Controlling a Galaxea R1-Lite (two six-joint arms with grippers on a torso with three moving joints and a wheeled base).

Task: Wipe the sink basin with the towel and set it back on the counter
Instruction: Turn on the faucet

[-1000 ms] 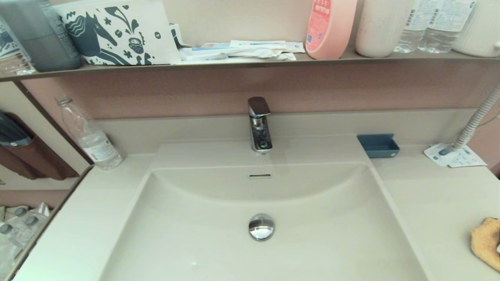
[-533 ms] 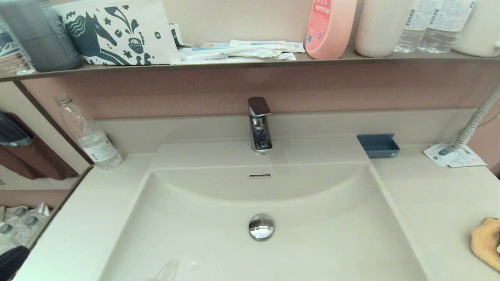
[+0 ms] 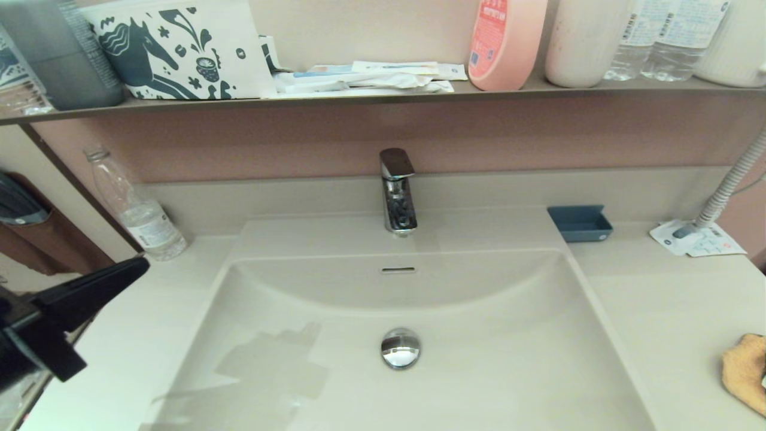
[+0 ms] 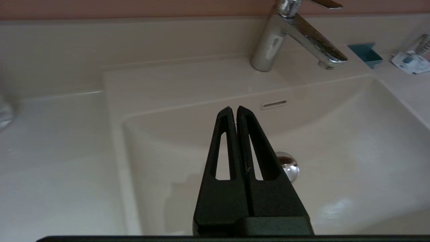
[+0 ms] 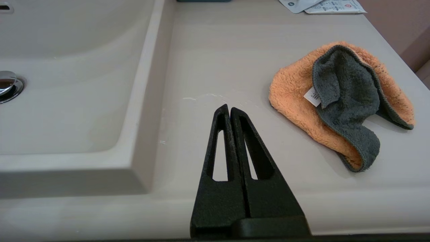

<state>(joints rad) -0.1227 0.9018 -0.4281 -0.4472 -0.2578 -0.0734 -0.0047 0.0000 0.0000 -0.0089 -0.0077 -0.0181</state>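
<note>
The cream sink basin has a chrome drain plug, a slot overflow and a chrome faucet. The orange-and-grey towel lies crumpled on the counter right of the basin; only its orange edge shows in the head view. My left gripper hovers shut and empty over the left counter, pointing toward the basin; the left wrist view shows it above the basin's left part with the drain plug beyond. My right gripper is shut and empty, low over the counter between basin rim and towel.
A clear plastic bottle stands at the back left of the counter. A blue tray, white packets and a ribbed hose sit at the back right. A dark shelf with bottles runs above the faucet.
My left arm has risen into the head view from the lower left, and its shadow now falls on the basin's left floor. The towel has not moved.
</note>
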